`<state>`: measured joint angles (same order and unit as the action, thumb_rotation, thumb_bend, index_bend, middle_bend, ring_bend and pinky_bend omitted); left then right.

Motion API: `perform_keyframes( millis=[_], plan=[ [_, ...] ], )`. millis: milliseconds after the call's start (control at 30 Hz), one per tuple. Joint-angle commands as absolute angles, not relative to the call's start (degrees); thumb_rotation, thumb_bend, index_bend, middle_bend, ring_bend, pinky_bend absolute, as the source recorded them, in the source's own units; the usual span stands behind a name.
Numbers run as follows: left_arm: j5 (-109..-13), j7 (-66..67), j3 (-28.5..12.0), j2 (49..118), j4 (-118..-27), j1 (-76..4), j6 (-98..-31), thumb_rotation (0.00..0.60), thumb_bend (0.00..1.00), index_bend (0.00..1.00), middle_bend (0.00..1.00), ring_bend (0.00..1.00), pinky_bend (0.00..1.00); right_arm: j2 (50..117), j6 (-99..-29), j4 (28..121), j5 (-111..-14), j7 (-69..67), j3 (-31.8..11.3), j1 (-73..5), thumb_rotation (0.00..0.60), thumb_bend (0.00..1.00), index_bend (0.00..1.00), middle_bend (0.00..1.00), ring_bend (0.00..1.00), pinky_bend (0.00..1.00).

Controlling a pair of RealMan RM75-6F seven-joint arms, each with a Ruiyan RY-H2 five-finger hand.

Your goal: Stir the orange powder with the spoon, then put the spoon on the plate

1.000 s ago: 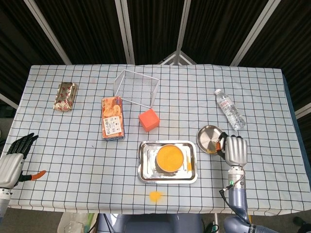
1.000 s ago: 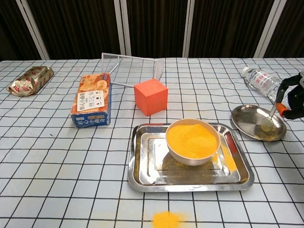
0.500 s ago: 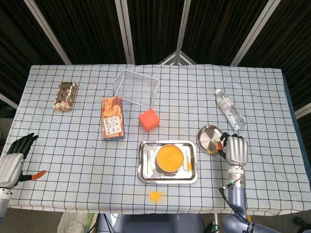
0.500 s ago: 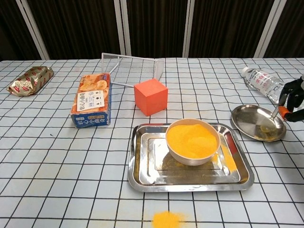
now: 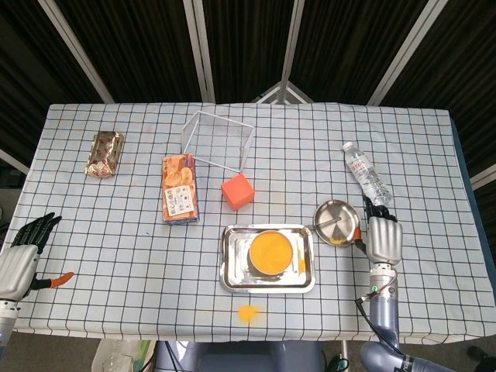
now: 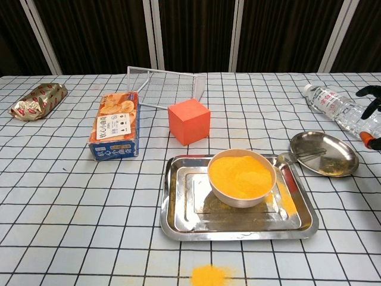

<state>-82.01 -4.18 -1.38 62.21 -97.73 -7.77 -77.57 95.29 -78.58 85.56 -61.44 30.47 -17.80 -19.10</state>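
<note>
spoon (image 6: pixel 302 156) now lies on its own across the round metal plate (image 6: pixel 339 168), its bowl end over the plate's left rim toward the tray; half a second ago the right robot hand (image 5: pixel 384 238) still held it by the handle above the plate. since then that robot hand has let go and drawn back to the right, so it sits just beside the plate's right edge, apart from the spoon. in the head view its back faces up with the dark fingers (image 5: pixel 378 211) pointing away from the robot toward the water bottle (image 5: pixel 366 173), holding nothing; in the chest view only dark fingertips and a bit of orange show at the right edge.

bowl of orange powder (image 6: pixel 241 176) stands in the steel tray (image 6: pixel 181 205) left of the plate, with powder dusted on the tray floor and a small spill (image 6: pixel 208 275) on the checked cloth of the bench (image 5: pixel 116 248) in front.

left robot hand (image 5: pixel 22 254) rests at the bench's near left corner, fingers spread and empty, unchanged from earlier, well apart from everything in the task.
</note>
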Motion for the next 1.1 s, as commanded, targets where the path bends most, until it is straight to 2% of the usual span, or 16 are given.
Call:
perform_keyframes(
  millis=[33,300,500,633,733,800,1100],
  plan=[
    [-82.02,-4.21,-1.37,62.19,-97.75,-7.77,-77.58,0.6,0.0,0.0,0.0,0.0,0.0,94.74,-78.85,85.92,-61.45,30.53,-17.72,-19.12,0.6,0.49,0.14,0.32,0.21,0.35],
    [-82.35,-4.66,-1.33,62.08,-97.65,-7.7,-77.8,0.6,0.0,0.0,0.0,0.0,0.0,89.84,-79.81,88.75,-64.01,29.33,-15.85,-17.74,0.6,0.49,0.14,0.31,0.2,0.31],
    [-82.97,-4.84,-1.26,62.14,-97.41,-7.58,-78.31,0.6,0.0,0.0,0.0,0.0,0.0,81.51,-82.46,94.07,-71.35,25.0,-10.91,-13.79,0.6,0.49,0.14,0.28,0.18,0.26],
    [-83.55,-4.68,-1.25,62.39,-97.0,-7.4,-79.06,0.6,0.0,0.0,0.0,0.0,0.0,75.7,-84.62,96.8,-77.02,21.87,-6.07,-10.32,0.6,0.49,0.13,0.18,0.07,0.18],
    [-84.52,-4.59,-1.01,62.43,-96.49,-7.4,-79.42,0.6,0.0,0.0,0.0,0.0,0.0,71.95,-85.81,97.9,-80.13,19.61,-2.65,-7.84,0.6,0.47,0.02,0.04,0.0,0.04],
    [-85.3,-4.62,-0.98,62.47,-96.01,-7.36,-79.99,0.6,0.0,0.0,0.0,0.0,0.0,69.88,-87.06,97.75,-82.04,18.76,-0.85,-6.29,0.6,0.46,0.0,0.01,0.0,0.01],
    [-88.02,-2.35,-1.32,64.13,-92.79,-6.7,-83.88,0.6,0.0,0.0,0.0,0.0,0.0,67.74,-97.53,92.48,-92.01,17.39,2.4,-0.84,0.6,0.44,0.0,0.0,0.0,0.0]
  ],
)
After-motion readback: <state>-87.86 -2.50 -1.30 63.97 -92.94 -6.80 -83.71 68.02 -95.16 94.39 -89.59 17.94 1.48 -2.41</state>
